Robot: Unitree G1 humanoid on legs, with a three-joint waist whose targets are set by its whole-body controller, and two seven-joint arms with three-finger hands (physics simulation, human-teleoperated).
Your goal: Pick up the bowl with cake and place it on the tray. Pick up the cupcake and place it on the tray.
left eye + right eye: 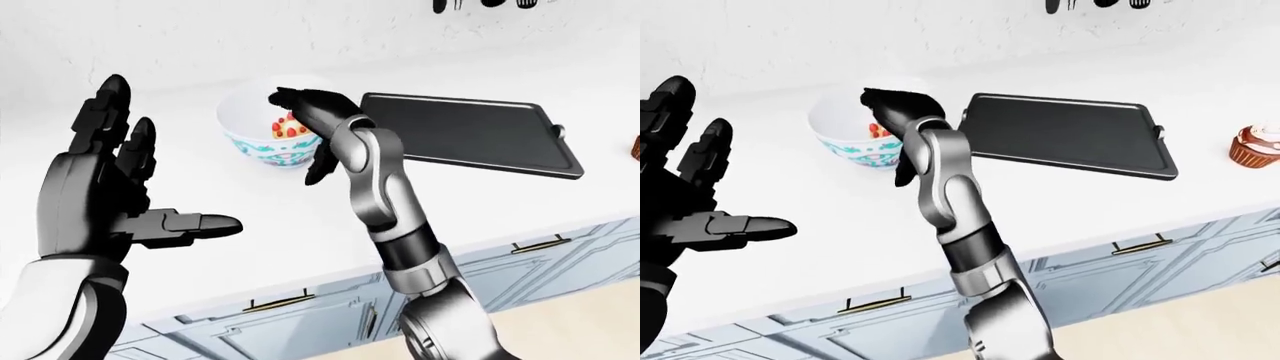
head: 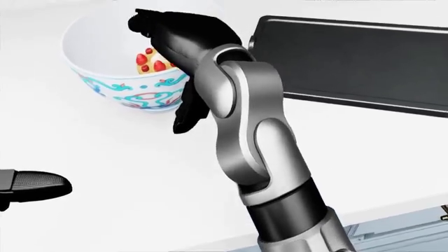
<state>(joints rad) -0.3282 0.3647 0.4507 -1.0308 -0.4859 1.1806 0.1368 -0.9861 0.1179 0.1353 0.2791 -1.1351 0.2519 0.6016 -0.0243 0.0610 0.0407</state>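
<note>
Cabinet drawers (image 1: pixel 890 315) with brass pulls run along the bottom of the eye views, nearest you, under the white surface (image 1: pixel 250 247). Your left hand (image 1: pixel 105 191) is raised at the left of the left-eye view, fingers spread and thumb pointing right, released and gripping nothing, well apart from the bowl. Farther in, your right hand (image 2: pixel 178 58) straddles the right rim of the patterned bowl with cake (image 2: pixel 105 68): fingers curl over the rim into the bowl while the thumb (image 2: pixel 189 113) presses the outer wall, so it is grasping the bowl. The cake (image 2: pixel 148 62), topped with red berries, shows inside. Just right of the bowl lies the dark tray (image 1: pixel 1070 135), bare. Far right in the right-eye view, the cupcake (image 1: pixel 1254 146) stands on the surface, clear of the tray.
</note>
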